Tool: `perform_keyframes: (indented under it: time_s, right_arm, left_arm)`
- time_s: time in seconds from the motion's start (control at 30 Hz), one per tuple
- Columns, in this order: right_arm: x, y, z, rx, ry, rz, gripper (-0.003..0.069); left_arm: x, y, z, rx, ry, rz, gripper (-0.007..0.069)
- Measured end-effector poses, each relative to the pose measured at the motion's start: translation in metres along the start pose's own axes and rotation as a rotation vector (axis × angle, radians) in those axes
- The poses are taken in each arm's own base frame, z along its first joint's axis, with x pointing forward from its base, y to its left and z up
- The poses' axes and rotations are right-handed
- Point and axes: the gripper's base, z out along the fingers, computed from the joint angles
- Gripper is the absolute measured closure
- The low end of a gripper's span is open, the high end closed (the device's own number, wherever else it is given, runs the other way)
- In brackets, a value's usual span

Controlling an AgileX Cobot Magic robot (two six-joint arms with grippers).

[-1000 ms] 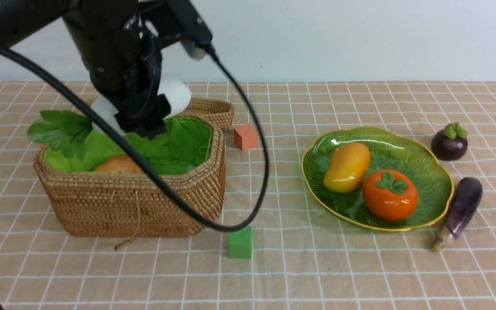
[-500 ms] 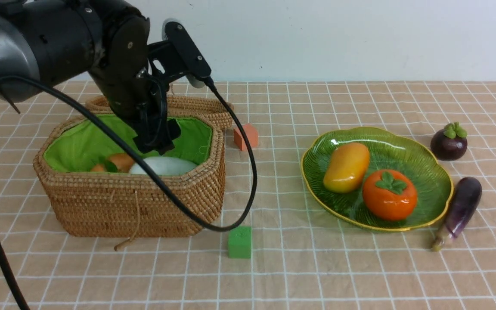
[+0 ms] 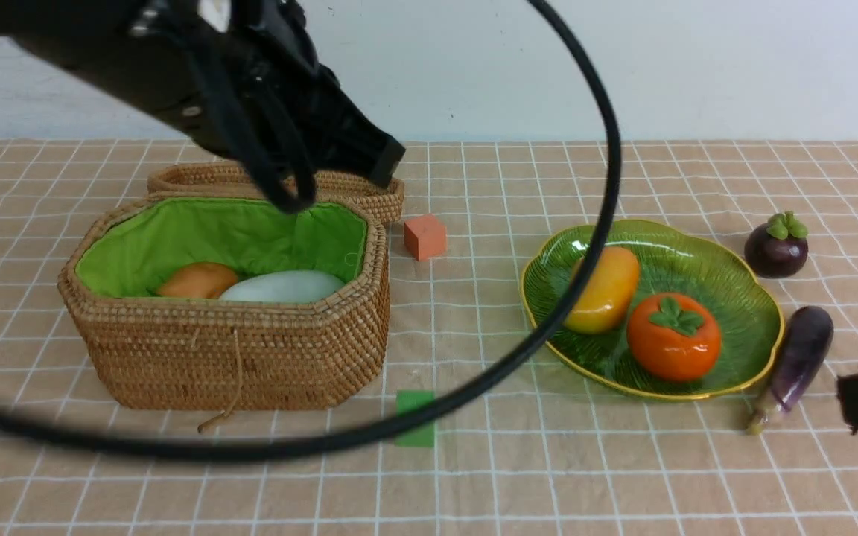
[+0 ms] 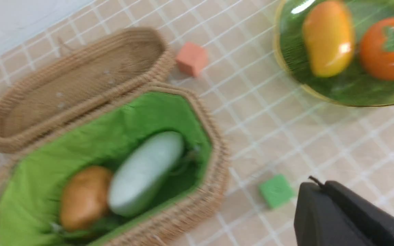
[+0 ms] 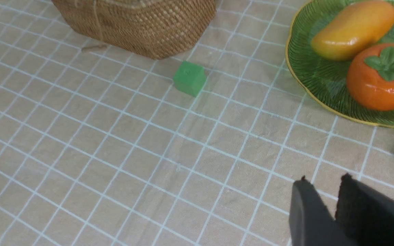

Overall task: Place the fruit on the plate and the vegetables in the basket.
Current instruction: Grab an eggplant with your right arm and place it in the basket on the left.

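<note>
Since the fruit belongs on the plate [image 3: 697, 229] and the vegetables in the basket [image 3: 250, 357], the layout is judged to be a sort partly done. The mango [image 3: 608, 286] and the persimmon [image 3: 673, 336] are laid side by side on the green dish, touching or nearly so. The mangosteen [image 3: 776, 246] is not yet there and is seen on the checked cloth [image 3: 474, 484] at about 2 o'clock of the plate, a little apart from its rim. The eggplant [image 3: 801, 357] is stretched out just beside the rim at about 4 o'clock, stem toward the robot. The potato [image 3: 198, 281] and the radish [image 3: 284, 286] are lodged together on the green lining, at the 6 o'clock side of the basket, whose lid [image 3: 354, 186] is thrown back at 12 o'clock so that the mouth is kept free. An orange cube [image 3: 424, 236] at 1 o'clock of the basket and a green cube [image 3: 415, 418] at 5 o'clock are probably meant to be ignored. The left gripper [image 4: 316, 186] is carried high above the cloth near the green cube, its jaws brought together on nothing. The right gripper [image 5: 324, 180] is held high at about 5 o'clock of the plate, near the eggplant's stem, its jaws parted only slightly, with nothing held or touched.
</note>
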Motion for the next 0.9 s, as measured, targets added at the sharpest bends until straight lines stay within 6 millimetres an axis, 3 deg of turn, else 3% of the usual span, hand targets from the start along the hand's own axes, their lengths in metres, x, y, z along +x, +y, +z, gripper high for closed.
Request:
perform_keyframes:
  time_s: [0.1, 0.2, 0.23, 0.27, 0.33, 0.4, 0.5, 0.53, 0.6, 0.63, 0.7, 0.9]
  right_arm:
    - [-0.004, -0.006, 0.019, 0.049, 0.05, 0.024, 0.0508]
    - [-0.011, -0.028, 0.054, 0.181, 0.129, 0.125, 0.0505]
    - [-0.011, -0.03, 0.056, 0.191, 0.132, 0.128, 0.0505]
    - [-0.012, -0.046, 0.067, 0.247, 0.162, 0.188, 0.0503]
    - [-0.011, -0.058, 0.076, 0.283, 0.191, 0.233, 0.0502]
    - [-0.01, -0.1, 0.091, 0.369, 0.201, 0.389, 0.05]
    - [-0.007, -0.135, 0.103, 0.409, 0.178, 0.524, 0.0495]
    - [-0.006, -0.14, 0.105, 0.414, 0.18, 0.548, 0.0494]
    - [-0.006, -0.17, 0.115, 0.429, 0.171, 0.644, 0.0479]
    - [-0.006, -0.173, 0.116, 0.429, 0.17, 0.646, 0.0477]
    - [-0.014, -0.203, 0.13, 0.433, 0.157, 0.713, 0.0431]
    - [-0.023, -0.244, 0.164, 0.426, 0.19, 0.785, 0.0321]
  left_arm:
    - [0.017, -0.006, -0.016, 0.04, -0.018, -0.009, 0.0638]
    - [0.07, -0.008, -0.038, 0.102, -0.037, -0.034, 0.0638]
    - [0.072, -0.008, -0.039, 0.104, -0.038, -0.036, 0.0638]
    - [0.096, -0.005, -0.045, 0.121, -0.05, -0.049, 0.0638]
    - [0.113, -0.003, -0.049, 0.135, -0.071, -0.058, 0.0638]
    - [0.148, 0.002, -0.059, 0.168, -0.158, -0.071, 0.0638]
    - [0.174, 0.006, -0.068, 0.198, -0.271, -0.082, 0.0638]
    - [0.175, 0.006, -0.069, 0.202, -0.286, -0.084, 0.0638]
    - [0.192, 0.009, -0.075, 0.224, -0.377, -0.093, 0.0638]
    - [0.194, 0.009, -0.075, 0.225, -0.378, -0.092, 0.0638]
    - [0.204, 0.011, -0.078, 0.238, -0.432, -0.097, 0.0638]
    - [0.207, 0.011, -0.078, 0.24, -0.437, -0.099, 0.0638]
